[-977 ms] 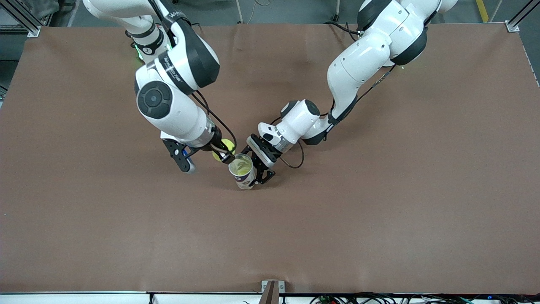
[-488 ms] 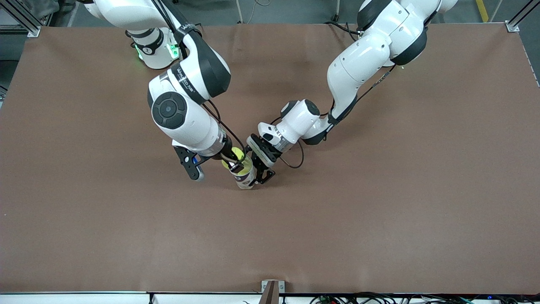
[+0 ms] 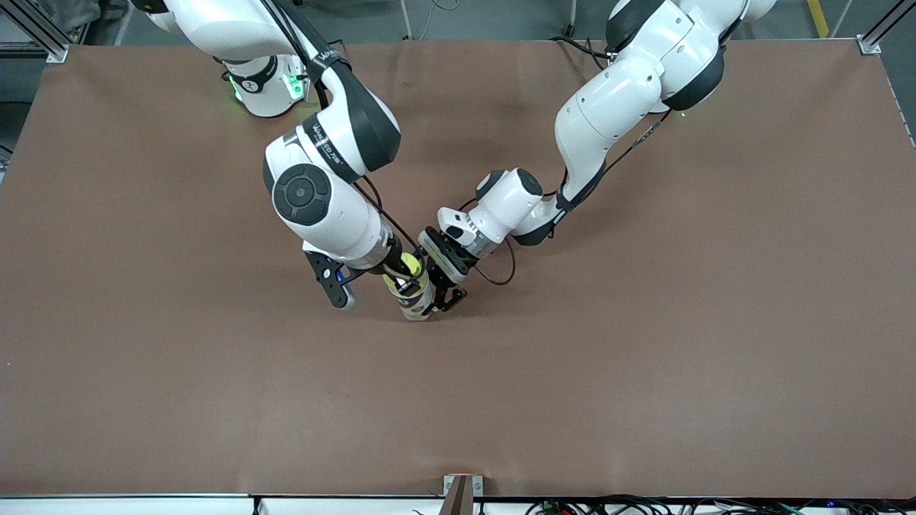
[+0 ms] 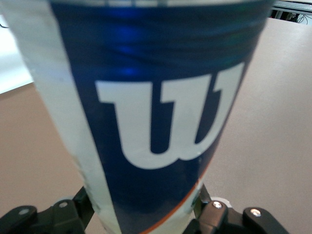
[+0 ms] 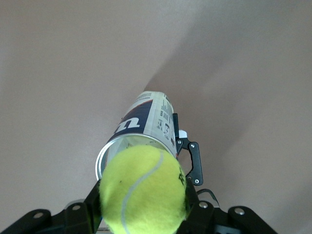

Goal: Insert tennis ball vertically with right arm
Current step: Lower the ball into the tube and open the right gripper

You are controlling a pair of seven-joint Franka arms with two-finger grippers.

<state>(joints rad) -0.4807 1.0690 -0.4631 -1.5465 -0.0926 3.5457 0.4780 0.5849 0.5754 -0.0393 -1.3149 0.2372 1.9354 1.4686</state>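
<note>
Brown table (image 3: 644, 357): one can (image 3: 417, 304), one ball (image 3: 405, 266).

In the front view the right hand (image 3: 405, 280) and its tennis ball (image 3: 401, 271) cover the can (image 3: 418, 306) mouth — whatever is inside cannot be told. The left wrist view blurs the can's label, cut off above, and the ball's lower edge is cropped in the right wrist view.

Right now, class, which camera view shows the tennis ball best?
The right wrist view: the tennis ball fills the foreground above the can mouth. The front view shows only a yellow sliver beside the arm. The left wrist view shows none.
</note>
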